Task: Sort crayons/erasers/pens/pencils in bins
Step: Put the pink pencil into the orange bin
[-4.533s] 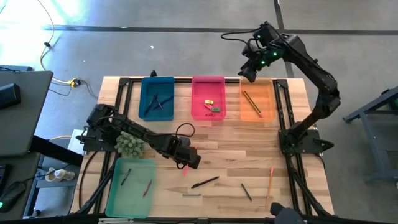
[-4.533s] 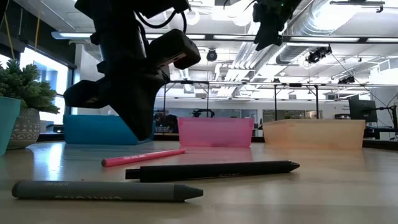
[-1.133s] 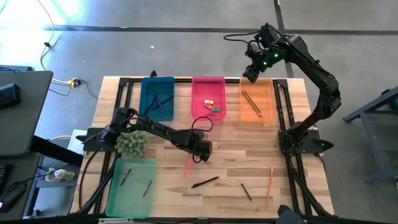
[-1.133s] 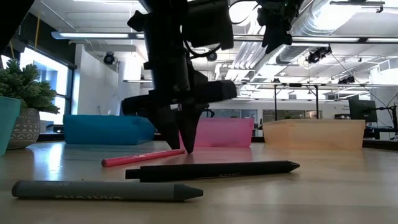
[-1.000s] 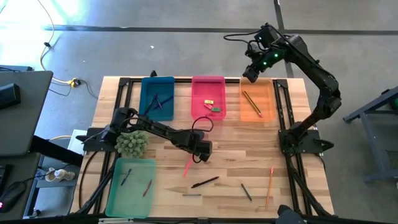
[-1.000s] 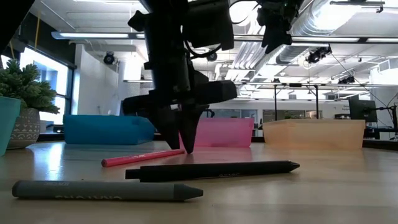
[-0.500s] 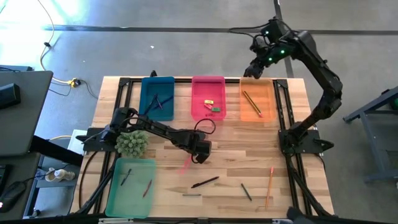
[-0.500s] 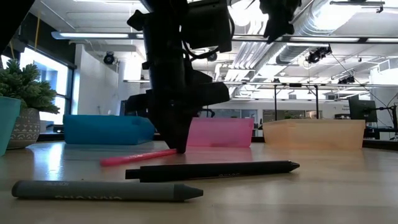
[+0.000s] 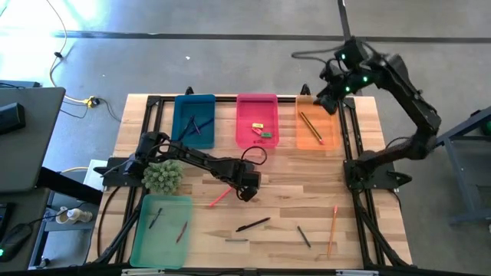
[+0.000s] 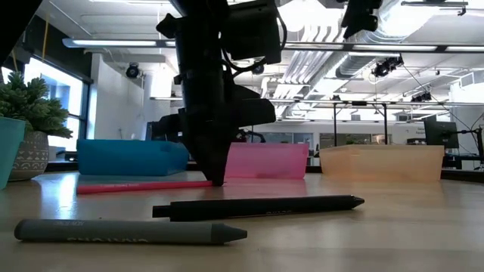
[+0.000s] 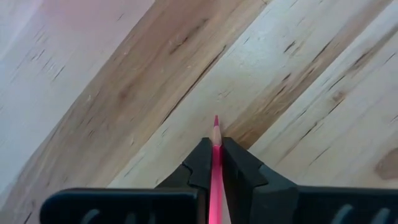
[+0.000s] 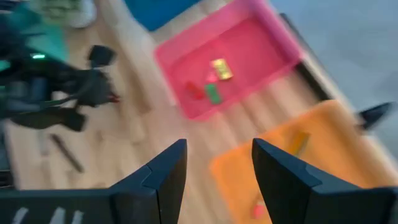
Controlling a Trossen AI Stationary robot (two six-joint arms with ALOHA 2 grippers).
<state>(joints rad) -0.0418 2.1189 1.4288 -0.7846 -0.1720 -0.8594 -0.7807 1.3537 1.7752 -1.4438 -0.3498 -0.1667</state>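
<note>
A pink crayon [image 9: 220, 198] with a sharpened tip lies on the wood table [image 9: 291, 184], left of centre. My left gripper [image 9: 247, 190] stands over the crayon's tip end, shut on it; the low view shows its fingertips [image 10: 218, 181] down at the table top. My right gripper [image 9: 326, 100] hangs open, high over the far right corner of the orange bin [image 9: 317, 126], holding nothing. The blue bin [image 9: 193, 121], pink bin [image 9: 256, 123] and green bin [image 9: 161, 230] hold small items. My left gripper pinches the pink crayon between its two fingers, close behind the sharpened tip [image 11: 216, 130], which pokes out just past them. The fingers come from above, pointing down. The crayon's long free part [image 10: 144, 186] lies about level on the table, reaching toward the left.
A black pen [image 9: 253, 225], a grey crayon [image 10: 128, 231], a dark stick [image 9: 304, 235] and an orange pencil [image 9: 333, 222] lie near the table's front edge. A potted plant [image 9: 161, 176] stands at the left, beside my left arm.
My left gripper has shut on the pink crayon and rolled at the wrist, after moving across and down. The crayon has turned on the table, its free end swinging toward the left edge. My right gripper has risen and gone toward the table's right, staying open.
</note>
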